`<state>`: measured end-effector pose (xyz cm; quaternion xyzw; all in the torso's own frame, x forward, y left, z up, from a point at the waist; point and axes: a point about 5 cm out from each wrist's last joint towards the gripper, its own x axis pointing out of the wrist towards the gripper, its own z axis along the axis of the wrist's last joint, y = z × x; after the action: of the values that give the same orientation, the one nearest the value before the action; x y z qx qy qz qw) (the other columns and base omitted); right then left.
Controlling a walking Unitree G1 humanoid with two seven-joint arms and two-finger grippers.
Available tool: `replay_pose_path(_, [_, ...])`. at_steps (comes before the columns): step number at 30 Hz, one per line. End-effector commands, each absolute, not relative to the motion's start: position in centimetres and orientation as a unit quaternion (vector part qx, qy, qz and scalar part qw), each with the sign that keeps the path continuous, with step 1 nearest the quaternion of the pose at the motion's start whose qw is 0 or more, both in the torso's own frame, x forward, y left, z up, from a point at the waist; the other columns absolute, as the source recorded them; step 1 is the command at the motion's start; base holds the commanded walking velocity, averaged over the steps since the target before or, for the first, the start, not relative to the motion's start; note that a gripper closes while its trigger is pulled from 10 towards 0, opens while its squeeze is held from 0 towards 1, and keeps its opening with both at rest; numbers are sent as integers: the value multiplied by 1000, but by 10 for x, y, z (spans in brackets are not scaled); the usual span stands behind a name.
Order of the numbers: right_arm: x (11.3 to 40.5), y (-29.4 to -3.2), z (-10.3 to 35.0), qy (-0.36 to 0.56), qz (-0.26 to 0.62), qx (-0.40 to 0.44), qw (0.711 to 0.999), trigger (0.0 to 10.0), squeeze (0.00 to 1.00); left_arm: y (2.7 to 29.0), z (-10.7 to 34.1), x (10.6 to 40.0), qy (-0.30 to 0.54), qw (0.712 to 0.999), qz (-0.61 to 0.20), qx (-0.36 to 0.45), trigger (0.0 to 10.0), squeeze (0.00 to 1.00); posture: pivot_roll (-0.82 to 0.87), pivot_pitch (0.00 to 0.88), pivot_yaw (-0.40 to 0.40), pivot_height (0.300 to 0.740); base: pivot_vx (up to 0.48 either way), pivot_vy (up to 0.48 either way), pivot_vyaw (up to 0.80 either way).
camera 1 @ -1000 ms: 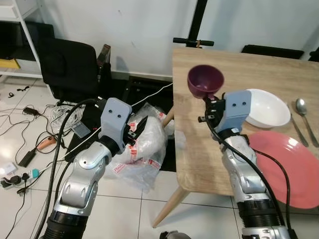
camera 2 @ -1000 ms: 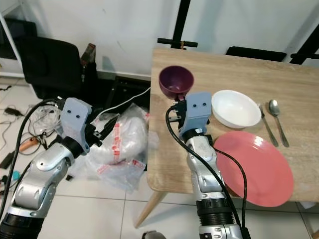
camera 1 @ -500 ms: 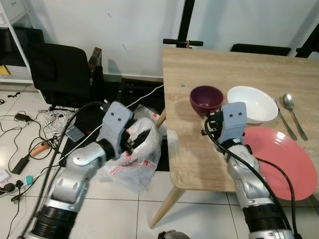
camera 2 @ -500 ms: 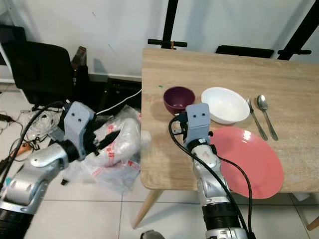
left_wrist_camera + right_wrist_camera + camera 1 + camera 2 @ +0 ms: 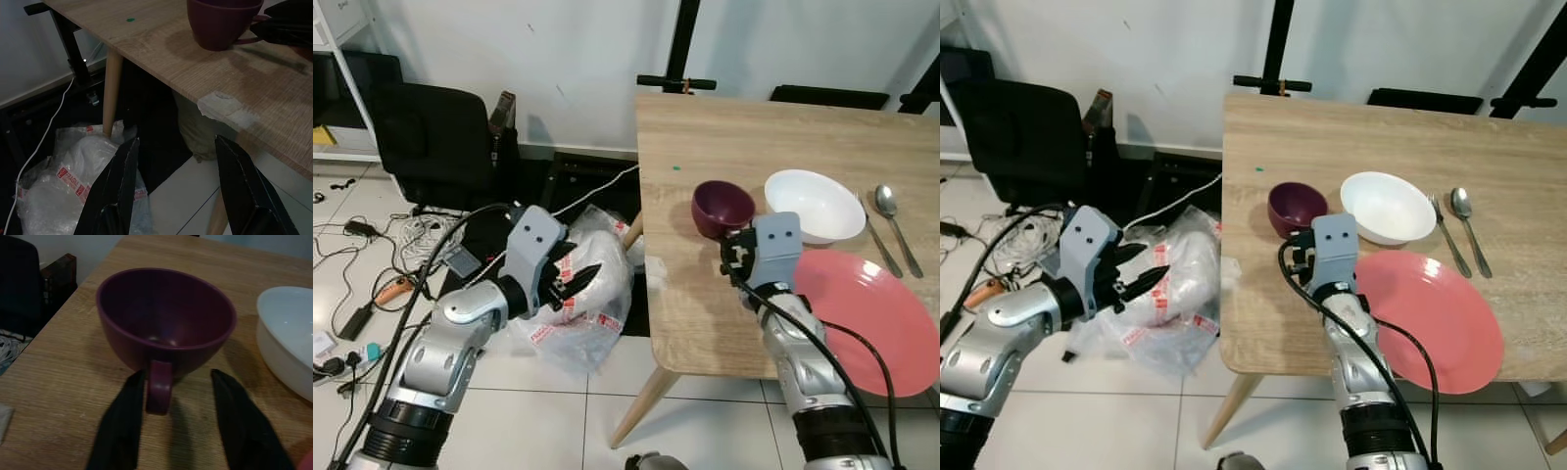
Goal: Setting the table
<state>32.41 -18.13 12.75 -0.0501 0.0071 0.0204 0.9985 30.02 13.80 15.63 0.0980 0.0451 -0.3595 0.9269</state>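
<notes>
A dark purple cup (image 5: 722, 208) stands upright on the wooden table (image 5: 705, 127), just left of a white bowl (image 5: 815, 204). My right gripper (image 5: 732, 250) is right in front of the cup. In the right wrist view its fingers (image 5: 120, 426) are open on either side of the cup's handle (image 5: 158, 391), not clamping it. A pink plate (image 5: 867, 318) lies in front of the bowl, with a fork (image 5: 881, 245) and a spoon (image 5: 893, 211) to the right. My left gripper (image 5: 582, 277) is open and empty, off the table's left edge at about table height.
A crumpled clear plastic bag (image 5: 587, 313) lies on the floor under the table's left edge. A black chair (image 5: 435, 132) stands at the back left, with cables (image 5: 372, 284) spread over the tiles. A black stand (image 5: 685, 49) rises behind the table.
My right gripper brought the purple cup down from the air onto the table beside the white bowl and opened off its handle. The camera shifted a little.
</notes>
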Motion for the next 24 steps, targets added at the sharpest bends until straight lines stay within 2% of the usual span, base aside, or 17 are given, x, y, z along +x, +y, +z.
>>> replay_pose_path(1, [322,-188,128,2,5,-49,999,10000,1000,135,155,300,47,923,-370,94,10000,0,-122,37,-8,740,0,0,0])
replay_pose_path(6, [320,-189,138,-21,-1,-45,999,10000,1000,134,154,300,47,923,-371,92,10000,0,-122,37,-8,740,0,0,0])
replay_pose_path(7, [317,-190,144,-36,-5,-42,998,10000,698,134,154,299,47,923,-371,91,10000,0,-125,38,-3,740,0,0,0])
replay_pose_path(8, [317,-190,144,-36,-5,-42,998,10000,698,134,154,299,47,923,-371,91,10000,0,-125,38,-3,740,0,0,0])
replay_pose_path(9, [315,-190,147,-43,-7,-41,998,10000,51,133,154,299,47,923,-371,91,10000,0,-125,38,-3,740,0,0,0])
replay_pose_path(10, [311,-191,152,-54,-10,-38,998,10000,0,133,153,298,47,923,-371,90,10000,0,-126,40,-2,740,0,0,0])
replay_pose_path(17, [281,-196,176,-101,-18,-24,994,10000,0,133,150,296,53,922,-375,86,10000,0,-133,48,-2,740,0,0,0])
replay_pose_path(24, [246,-187,174,-110,5,-19,994,10000,0,134,148,291,54,925,-368,82,10000,0,-142,51,2,740,0,0,0])
